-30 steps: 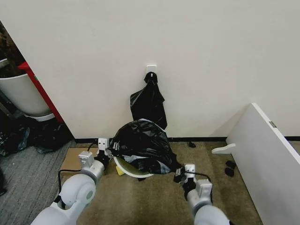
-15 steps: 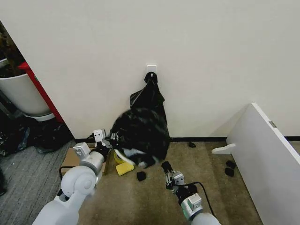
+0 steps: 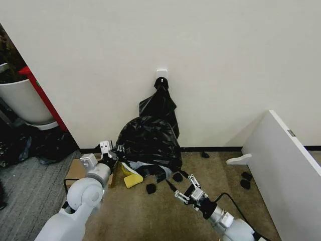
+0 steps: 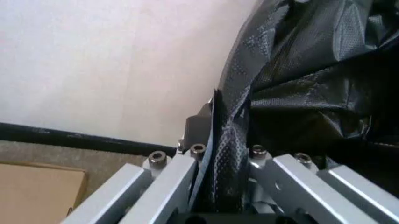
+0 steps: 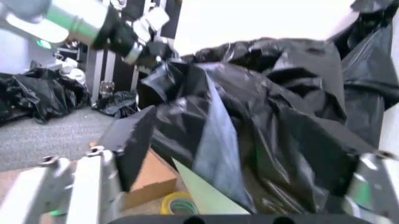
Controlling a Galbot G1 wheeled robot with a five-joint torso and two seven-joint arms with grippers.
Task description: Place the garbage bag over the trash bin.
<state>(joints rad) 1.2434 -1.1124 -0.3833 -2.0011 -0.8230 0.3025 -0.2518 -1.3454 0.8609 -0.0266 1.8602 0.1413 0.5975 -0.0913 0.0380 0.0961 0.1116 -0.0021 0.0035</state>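
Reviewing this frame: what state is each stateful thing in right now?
Glossy black plastic garbage bag: draped over the bin, its edge pinched.
Round cream-white plastic trash bin: mostly covered by the bag.
Left hand: shut on the bag's edge.
Right hand: open, off the bag.

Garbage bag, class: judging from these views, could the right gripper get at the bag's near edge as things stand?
Probably yes. The right gripper is open, high over the carpet just short of the garbage bag, with nothing between them. The left gripper is shut on the bag's left edge.
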